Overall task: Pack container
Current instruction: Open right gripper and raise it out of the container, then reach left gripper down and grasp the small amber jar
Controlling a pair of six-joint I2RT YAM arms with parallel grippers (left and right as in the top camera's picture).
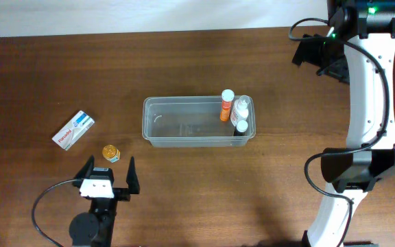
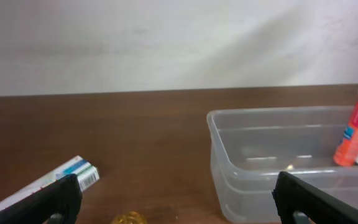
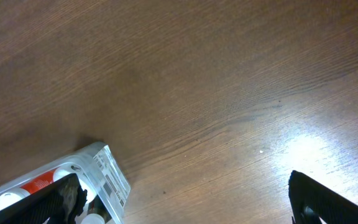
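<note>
The clear plastic container (image 1: 184, 123) sits mid-table; it also shows in the left wrist view (image 2: 253, 155) and, as a corner, in the right wrist view (image 3: 101, 171). Inside at its right end stand an orange bottle with a white cap (image 1: 225, 106), a white bottle (image 1: 241, 108) and a dark bottle with a white cap (image 1: 241, 127). A small amber bottle (image 1: 110, 152) stands on the table in front of my left gripper (image 1: 108, 173), which is open and empty. A white and blue box (image 1: 73, 130) lies to the left. My right gripper (image 1: 317, 58) is open and empty, high at the back right.
The brown wooden table (image 1: 197, 199) carries everything. The right arm's white links (image 1: 369, 96) and base (image 1: 358, 168) stand at the right side. A pale wall (image 2: 166, 43) lies beyond the table's far edge.
</note>
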